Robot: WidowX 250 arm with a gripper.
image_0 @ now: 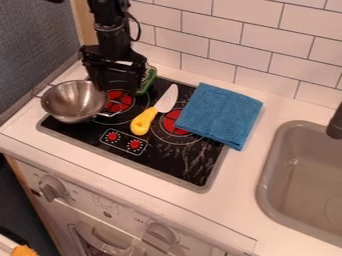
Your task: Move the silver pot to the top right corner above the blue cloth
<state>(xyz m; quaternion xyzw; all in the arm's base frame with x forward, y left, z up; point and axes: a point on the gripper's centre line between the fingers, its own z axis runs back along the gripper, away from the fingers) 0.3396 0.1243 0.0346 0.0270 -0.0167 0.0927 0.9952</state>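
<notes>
Silver pot (72,102): upright, mouth up, at left side of stove, across the knife from the cloth. Overlaps the stovetop's left edge in view. Inside shows bare metal. One loop handle toward rear left, other toward the red burner.
Gripper (120,88): over rear left of stovetop, hanging down from the black arm (110,25). Released, fingers spread with a wide gap. Left-hand finger in view overlaps the pot's right rim; can't tell if touching.
Green item (147,80): at stovetop's rear edge, just beside the right-hand finger in view. Partly hidden, type unclear.
Knife (143,121): flat on stovetop between the two red burners, yellow handle toward front, pale blade toward rear.
Blue cloth (220,112): folded, over right rear of black stovetop (177,162) and onto the white counter (230,200). Covers part of right burner (175,123).
Left burner (119,101): red centre, between pot and knife, partly behind gripper.
Stove markings: two red dial shapes near front edge.
Sink (264,185): grey, right of stove, dark faucet (335,122) at its rear right.
Wall (244,42): white tile behind counter.
</notes>
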